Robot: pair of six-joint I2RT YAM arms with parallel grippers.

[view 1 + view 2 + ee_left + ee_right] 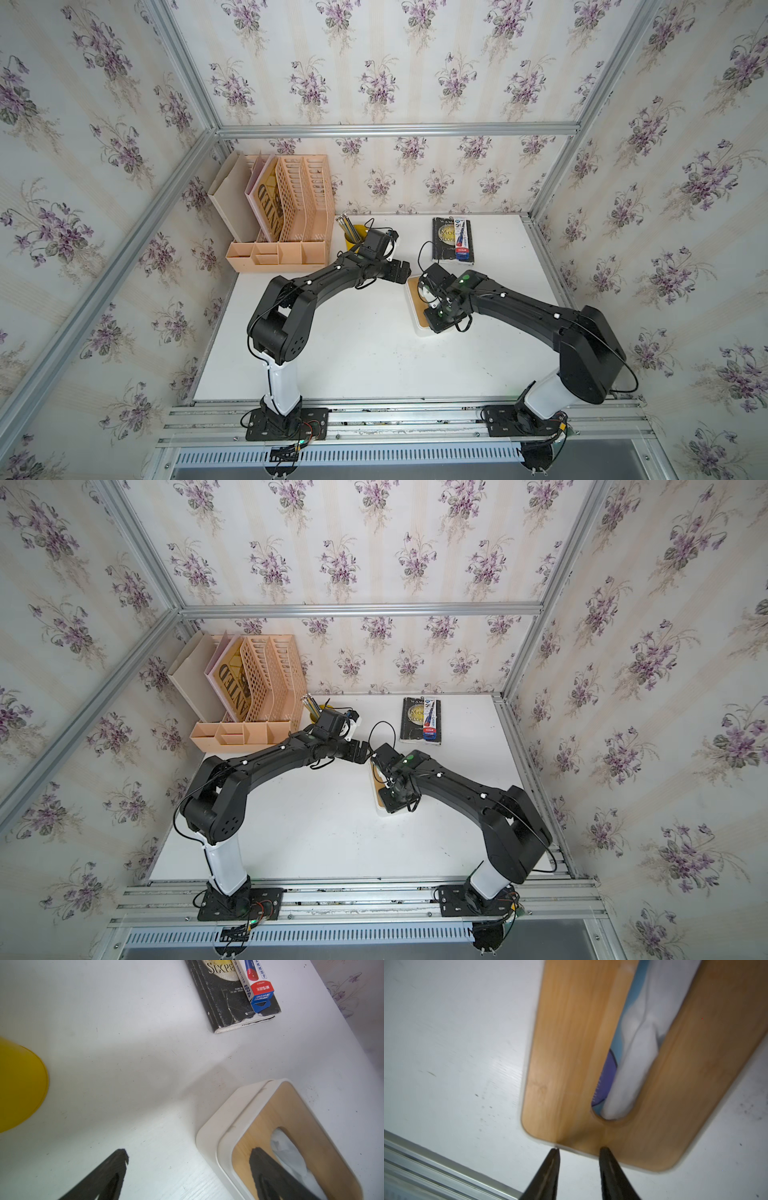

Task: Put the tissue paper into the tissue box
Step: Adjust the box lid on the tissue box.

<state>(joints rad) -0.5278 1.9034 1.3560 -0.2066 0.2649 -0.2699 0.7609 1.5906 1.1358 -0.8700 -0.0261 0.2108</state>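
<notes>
1. Sitting inside the tissue box point(421, 331), the tissue paper point(643, 1043) shows only through the oblong slot of the lid point(571, 1064). The right wrist view shows crumpled white tissue, a strip of light-blue wrapper beside it and part of the dark blue round logo.
2. The lid, bamboo wood with a white rim, lies on top of the white tub. The box stands on the white bench point(353, 365), right of its middle and under the right arm's wrist in both top views.
3. The right fingers point(610, 1167) point down at the short end of the lid nearest the robot. They are parted with a clear gap, and nothing lies between them. One tip rests at the white rim and the other on the wood just inside it. Whether they press on the lid cannot be told.
4. The left fingers point(110, 1172) are spread wide and hold nothing. One hangs over the bare bench, and the other point(266, 1167) lies over the far end of the lid, beside the slot.
5. A yellow pencil cup point(353, 237) stands behind the left arm's wrist, well apart from the box.
6. A dark book point(444, 249) lies flat near the back of the bench, with a narrow red-blue-white card packet point(462, 241) on top of it.
7. A peach file rack point(303, 199) stands at the back left corner.
</notes>
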